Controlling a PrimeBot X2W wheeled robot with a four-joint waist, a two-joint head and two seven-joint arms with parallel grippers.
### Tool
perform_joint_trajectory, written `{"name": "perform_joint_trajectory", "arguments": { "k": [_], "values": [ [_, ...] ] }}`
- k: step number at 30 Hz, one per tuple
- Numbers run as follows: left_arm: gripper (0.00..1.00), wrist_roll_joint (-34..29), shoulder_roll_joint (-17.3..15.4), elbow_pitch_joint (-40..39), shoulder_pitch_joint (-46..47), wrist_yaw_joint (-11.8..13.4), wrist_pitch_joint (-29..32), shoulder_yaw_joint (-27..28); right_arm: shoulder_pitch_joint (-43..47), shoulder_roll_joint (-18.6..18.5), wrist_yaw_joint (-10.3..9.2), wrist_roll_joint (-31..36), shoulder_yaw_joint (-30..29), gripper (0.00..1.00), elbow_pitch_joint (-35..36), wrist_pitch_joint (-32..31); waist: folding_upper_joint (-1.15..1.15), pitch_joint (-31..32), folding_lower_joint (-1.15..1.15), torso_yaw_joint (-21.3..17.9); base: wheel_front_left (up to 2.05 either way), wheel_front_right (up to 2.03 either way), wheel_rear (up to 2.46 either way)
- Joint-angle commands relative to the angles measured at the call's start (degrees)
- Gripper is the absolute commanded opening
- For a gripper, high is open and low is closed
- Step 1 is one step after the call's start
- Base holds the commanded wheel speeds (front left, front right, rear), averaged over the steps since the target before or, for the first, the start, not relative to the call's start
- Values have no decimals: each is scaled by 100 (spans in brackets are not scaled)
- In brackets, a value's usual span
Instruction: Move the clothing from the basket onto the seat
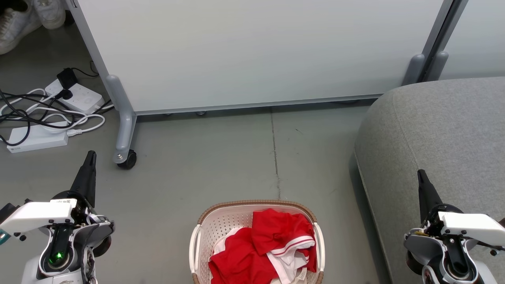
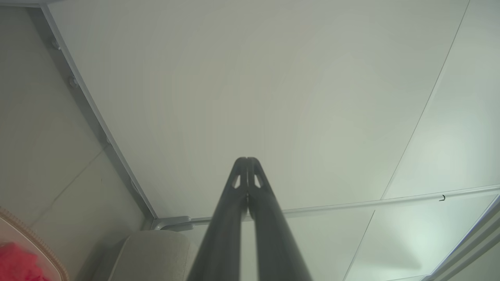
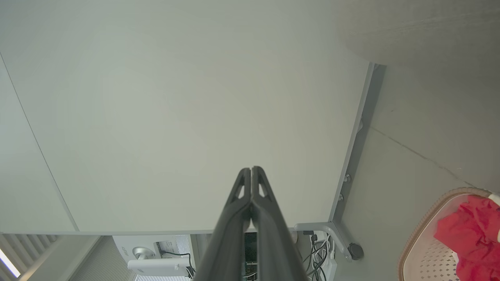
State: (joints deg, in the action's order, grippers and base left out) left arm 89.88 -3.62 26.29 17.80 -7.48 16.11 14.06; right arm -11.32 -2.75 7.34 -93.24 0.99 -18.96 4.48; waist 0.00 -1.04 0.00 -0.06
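While the basket (image 1: 221,225) sits bottom centre of the head view, its near end is cut off, so the red clothing (image 1: 272,236) inside shows only partly. Left gripper (image 1: 91,154) lower left and right gripper (image 1: 420,173) lower right are both pinched closed, empty. Seat (image 1: 442,130) at right edge, cropped.

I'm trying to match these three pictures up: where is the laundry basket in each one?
Head view: the basket sits bottom centre, on the floor.
Left wrist view: its rim cuts the bottom left corner.
Right wrist view: basket, bottom right corner.
Shared landmark: the red clothing inside it.
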Motion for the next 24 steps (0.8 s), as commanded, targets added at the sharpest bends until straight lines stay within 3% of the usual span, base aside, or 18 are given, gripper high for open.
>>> {"name": "perform_joint_trajectory", "arguments": {
  "k": [1, 14, 15, 24],
  "values": [
    [0, -10, -31, -13, 90, -23, 14, 17, -58, -30, 38, -12, -3, 0, -3, -26, 0, 0, 0, 0, 0, 0, 0],
    [0, -1, 24, 41, -44, 1, -5, -5, 39, 17, -8, 0, 0, 0, -46, 6, 0, 0, 0, 0, 0, 0, 0],
    [100, -3, 33, 40, -69, 2, -21, -11, 56, 24, -10, 1, 4, 100, -52, 11, 0, 0, 0, 0, 0, 0, 0],
    [100, -48, 31, -258, -188, 1, -351, -230, 82, 15, -6, 26, 11, 100, 139, 134, 0, 7, 0, 9, 0, 0, 0]
  ]
}}
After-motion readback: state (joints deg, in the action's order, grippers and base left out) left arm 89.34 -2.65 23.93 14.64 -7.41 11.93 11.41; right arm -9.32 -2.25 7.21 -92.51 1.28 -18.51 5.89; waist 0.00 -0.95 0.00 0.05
